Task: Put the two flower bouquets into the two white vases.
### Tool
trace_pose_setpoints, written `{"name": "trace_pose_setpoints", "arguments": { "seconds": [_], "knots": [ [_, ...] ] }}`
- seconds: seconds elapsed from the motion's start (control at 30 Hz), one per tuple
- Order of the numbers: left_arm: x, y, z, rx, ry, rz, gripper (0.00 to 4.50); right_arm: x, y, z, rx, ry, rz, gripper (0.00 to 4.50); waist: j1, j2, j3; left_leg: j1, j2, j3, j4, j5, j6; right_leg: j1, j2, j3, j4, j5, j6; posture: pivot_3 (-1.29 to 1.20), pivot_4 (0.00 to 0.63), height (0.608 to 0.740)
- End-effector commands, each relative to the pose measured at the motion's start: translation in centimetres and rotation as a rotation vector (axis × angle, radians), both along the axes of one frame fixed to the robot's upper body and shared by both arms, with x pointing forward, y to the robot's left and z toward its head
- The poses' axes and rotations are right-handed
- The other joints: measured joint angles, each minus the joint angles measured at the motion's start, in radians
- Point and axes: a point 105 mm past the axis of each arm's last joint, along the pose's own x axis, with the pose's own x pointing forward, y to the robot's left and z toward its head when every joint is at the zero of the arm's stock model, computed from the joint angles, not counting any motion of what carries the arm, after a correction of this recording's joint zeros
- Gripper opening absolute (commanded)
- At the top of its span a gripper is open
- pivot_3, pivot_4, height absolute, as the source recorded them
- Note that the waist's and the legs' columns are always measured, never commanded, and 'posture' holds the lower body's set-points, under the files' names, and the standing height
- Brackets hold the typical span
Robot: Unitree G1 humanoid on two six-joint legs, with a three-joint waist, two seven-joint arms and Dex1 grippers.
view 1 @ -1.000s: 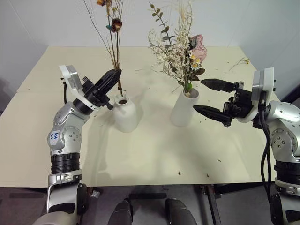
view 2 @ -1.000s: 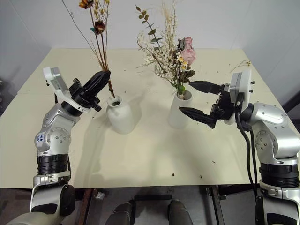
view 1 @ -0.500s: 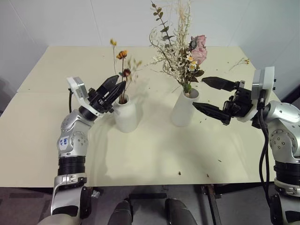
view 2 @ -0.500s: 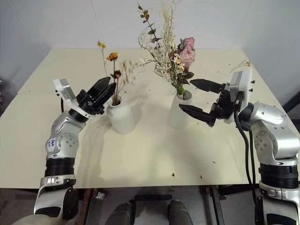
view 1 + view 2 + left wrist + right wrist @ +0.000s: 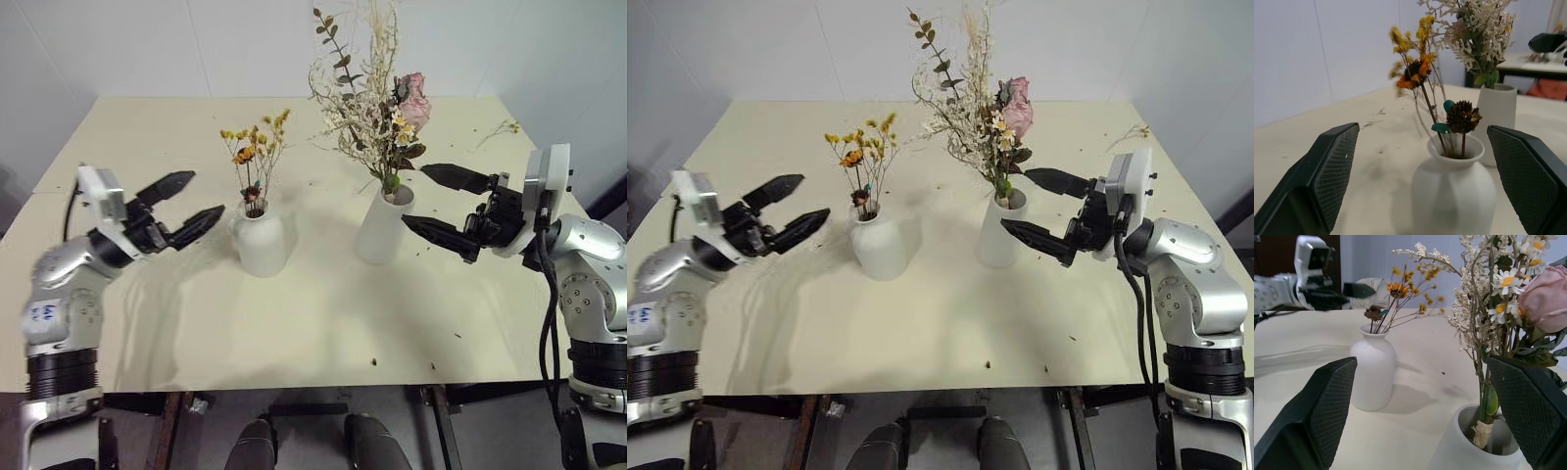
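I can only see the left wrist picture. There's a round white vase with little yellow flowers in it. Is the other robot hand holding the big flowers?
Observer: No. The right gripper is open beside the tall vase, its fingers apart from the big bouquet.
Operator: Is the big bunch really inside its vase?
Observer: Yes. In the right wrist view its tied stems go down into the vase's mouth.
Operator: Is there mess on the table?
Observer: A loose dried twig lies near the table's far right corner.
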Motion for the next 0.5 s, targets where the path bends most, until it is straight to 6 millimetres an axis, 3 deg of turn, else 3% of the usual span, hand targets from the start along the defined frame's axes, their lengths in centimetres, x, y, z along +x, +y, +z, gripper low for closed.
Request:
{"name": "trace_pose_setpoints", "arguments": {
  "seconds": [0.03, 0.27, 0.5],
  "knots": [
    [-1.3, 0.2, 1.7, 0.033, -0.048, -0.024, 4.48, -0.4, -0.4, 1.3, 0.005, -0.06, 0.004, 4.5, 0.001, 0.0, 0.0, 0.0, 0.0, 0.0, 0.0, 0.0, 0.0, 0.0, 0.0, 0.0, 0.0, 0.0, 0.0, 0.0, 0.15, 0.74],
    [-2.9, 2.0, 1.5, 0.166, -0.014, -0.051, 4.48, -0.8, -1.7, 0.7, -0.113, -0.05, 0.004, 4.5, 0.001, 0.0, 0.0, 0.0, 0.001, 0.001, -0.004, 0.0, 0.0, -0.001, 0.0, 0.0, -0.002, -0.001, -0.001, 0.0, 0.15, 0.74],
    [-2.4, 3.6, 0.7, 0.233, -0.005, -0.034, 4.48, -1.4, -3.5, -1.4, -0.285, -0.048, -0.012, 4.5, 0.001, 0.0, 0.0, 0.001, 0.002, 0.002, -0.008, 0.0, 0.0, -0.001, 0.001, 0.0, -0.004, -0.001, -0.003, 0.0, 0.15, 0.74]
  ]
}}
